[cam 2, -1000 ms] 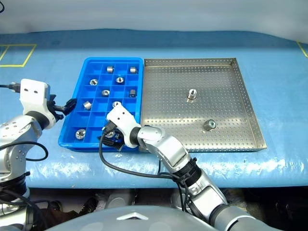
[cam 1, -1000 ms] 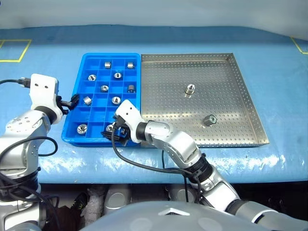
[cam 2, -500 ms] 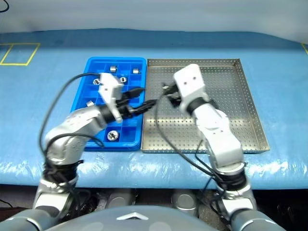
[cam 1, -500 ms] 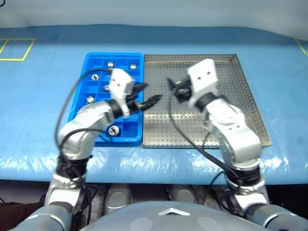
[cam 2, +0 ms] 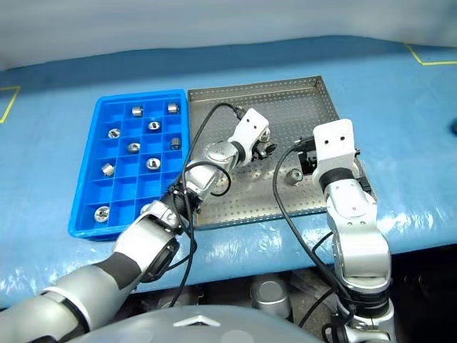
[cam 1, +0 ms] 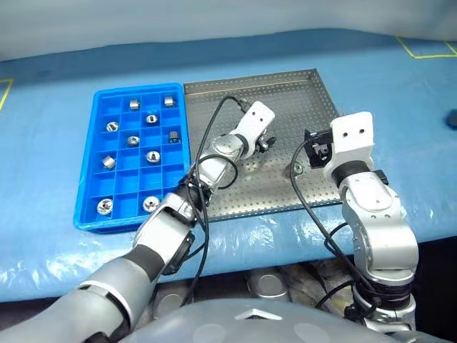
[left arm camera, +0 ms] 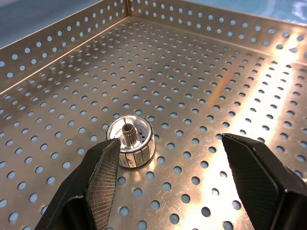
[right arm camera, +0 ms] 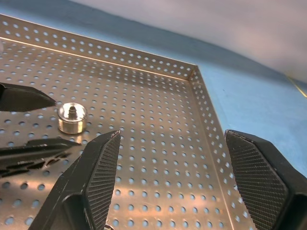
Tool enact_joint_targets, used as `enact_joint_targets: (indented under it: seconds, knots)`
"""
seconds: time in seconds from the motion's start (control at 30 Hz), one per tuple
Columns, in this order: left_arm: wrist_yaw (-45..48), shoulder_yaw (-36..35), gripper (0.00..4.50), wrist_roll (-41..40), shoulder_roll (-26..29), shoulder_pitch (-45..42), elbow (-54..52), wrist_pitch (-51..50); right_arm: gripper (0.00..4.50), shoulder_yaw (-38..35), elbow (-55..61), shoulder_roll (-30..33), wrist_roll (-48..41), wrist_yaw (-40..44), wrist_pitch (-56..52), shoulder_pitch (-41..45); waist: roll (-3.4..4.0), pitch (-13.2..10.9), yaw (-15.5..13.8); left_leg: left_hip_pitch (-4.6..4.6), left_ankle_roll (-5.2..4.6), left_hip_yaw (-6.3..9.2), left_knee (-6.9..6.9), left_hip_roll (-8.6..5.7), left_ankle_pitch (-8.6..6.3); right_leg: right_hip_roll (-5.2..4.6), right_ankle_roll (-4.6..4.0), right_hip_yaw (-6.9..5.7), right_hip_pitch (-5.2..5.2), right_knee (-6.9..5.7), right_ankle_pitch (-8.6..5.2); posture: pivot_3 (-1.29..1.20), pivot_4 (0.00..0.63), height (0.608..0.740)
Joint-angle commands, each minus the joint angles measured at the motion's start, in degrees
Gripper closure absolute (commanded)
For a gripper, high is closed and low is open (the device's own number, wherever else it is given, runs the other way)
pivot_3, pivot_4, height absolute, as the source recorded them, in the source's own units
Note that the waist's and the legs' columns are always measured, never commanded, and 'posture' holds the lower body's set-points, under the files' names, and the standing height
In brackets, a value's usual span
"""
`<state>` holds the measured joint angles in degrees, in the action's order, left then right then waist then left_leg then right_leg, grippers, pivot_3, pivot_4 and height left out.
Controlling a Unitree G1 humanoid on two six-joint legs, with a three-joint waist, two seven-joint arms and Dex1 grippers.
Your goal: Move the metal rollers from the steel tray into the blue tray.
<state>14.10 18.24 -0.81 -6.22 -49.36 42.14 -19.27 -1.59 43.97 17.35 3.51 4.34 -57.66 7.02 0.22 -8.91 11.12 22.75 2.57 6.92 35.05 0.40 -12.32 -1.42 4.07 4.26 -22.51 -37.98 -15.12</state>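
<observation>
Over the steel tray (cam 1: 300, 93), the left gripper (left arm camera: 168, 172) has its two black fingers spread wide, and one metal roller (left arm camera: 129, 142) stands on the holey floor just in front of one finger. Nearby, the right gripper (right arm camera: 180, 177) is wide too and holds nothing. Another roller (cam 2: 292, 176) lies near it. More rollers sit in the blue tray (cam 1: 89, 214).

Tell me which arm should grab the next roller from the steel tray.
Left. Its end effector is open over the steel tray, with a roller right beside one finger. The right end effector is open too, but sits farther from that roller.
</observation>
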Motion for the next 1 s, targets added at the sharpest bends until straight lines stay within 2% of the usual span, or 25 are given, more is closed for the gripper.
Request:
enact_joint_targets:
  seconds: [0.03,0.17,0.57,0.77,1.0]
  knots:
    - [-4.5,-2.3,0.81,2.1,-1.5,-3.4,3.3,4.0,0.83,-2.3,3.4,-0.6,0.6,-0.8,-0.1,-0.6,0.00,0.0,0.5,0.00,0.00,0.00,0.00,0.00,0.00,0.00,0.02,0.00,0.00,0.00,0.00,-0.31,0.150,0.740]
    - [-8.9,-6.3,0.81,1.1,-3.0,-5.2,8.4,6.4,0.83,-2.9,3.1,-1.1,0.5,-0.9,-0.1,-1.0,0.00,0.0,1.6,-0.03,0.00,0.00,0.02,0.01,0.00,0.01,0.05,0.01,0.00,-0.02,0.00,-0.30,0.150,0.740]
    - [-7.0,-9.6,0.81,0.4,-7.0,-9.1,21.9,9.3,0.83,-1.4,1.7,-1.9,-0.1,0.2,0.5,0.7,0.01,0.0,2.3,-0.15,0.00,0.01,0.06,-0.01,0.00,0.01,0.13,-0.01,0.15,-0.01,0.00,-0.30,0.150,0.740]
    - [-2.6,-12.3,0.81,-2.5,-9.0,-10.1,21.8,10.9,0.83,-1.2,1.8,-2.1,0.2,0.3,0.4,0.5,0.02,0.0,2.6,-0.12,0.01,0.00,0.06,-0.01,0.00,0.00,0.15,-0.01,0.17,0.03,0.00,-0.31,0.150,0.740]
    - [-2.5,-12.9,0.81,-2.7,-10.4,-10.3,24.6,10.1,0.83,-0.5,1.9,-2.4,0.2,0.4,0.4,0.1,0.02,0.0,3.6,-0.10,0.01,0.01,0.05,-0.01,0.00,0.00,0.16,-0.01,0.14,0.02,0.00,-0.32,0.150,0.740]
